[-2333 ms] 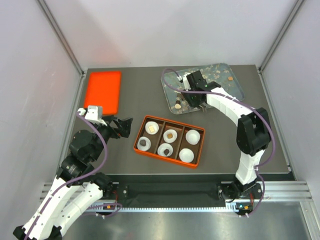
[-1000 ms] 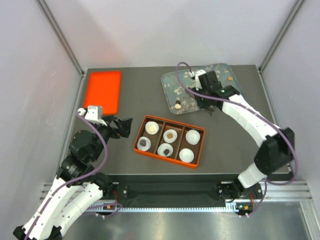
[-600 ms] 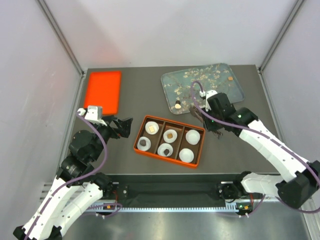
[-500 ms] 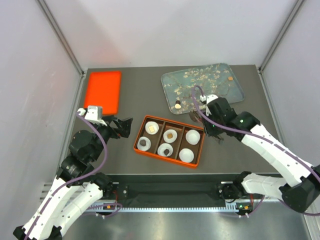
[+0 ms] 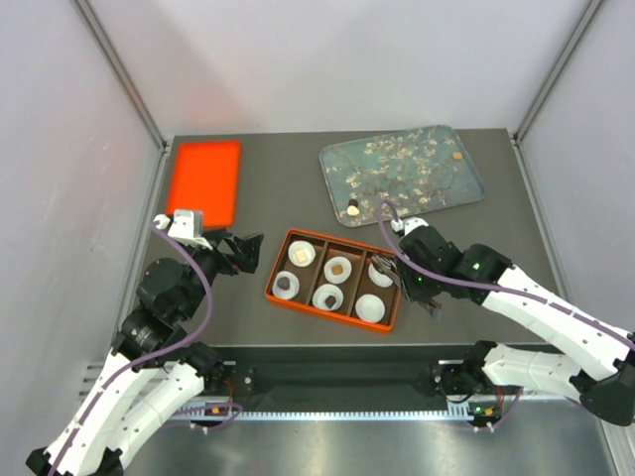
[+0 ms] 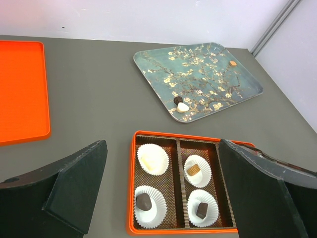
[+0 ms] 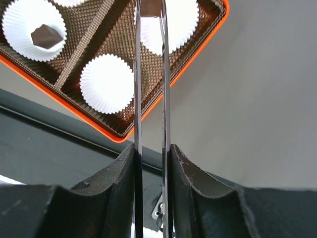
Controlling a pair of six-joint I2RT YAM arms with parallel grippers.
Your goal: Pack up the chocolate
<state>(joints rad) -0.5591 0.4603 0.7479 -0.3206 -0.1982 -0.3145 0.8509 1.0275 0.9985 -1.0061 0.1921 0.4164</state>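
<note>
The dark grey table [image 5: 278, 188] carries everything. The right arm [image 5: 541, 302] reaches across it from the near right, and the left arm [image 5: 179, 283] is folded at the near left. The blossom tray [image 5: 437, 183] lies at the far right and the flat orange tray [image 5: 203, 181] at the far left. Nearer, in the middle, sits the orange box [image 6: 132, 183] with white paper cups [image 7: 106, 83] in three columns. The left gripper [image 5: 252, 253] hangs just left of the box, spread wide with nothing between its fingers. The right gripper [image 5: 389, 276] is over the far cup of the right column, its thin fingers [image 7: 137, 74] pinching the held chocolate [image 7: 151, 7] at their tips; whether it touches the paper cannot be told. Four more chocolates sit in cups: a pale piece [image 6: 150, 159] far left, a tan square [image 6: 194, 169] far middle, a dark piece [image 6: 143, 201] near left and a second dark piece [image 6: 201, 209] near middle. On the blossom tray, a dark round [image 6: 178, 100] and a pale round [image 6: 183, 106] touch at the near left corner, and a small tan piece [image 6: 232, 63] lies by the far right corner.
</note>
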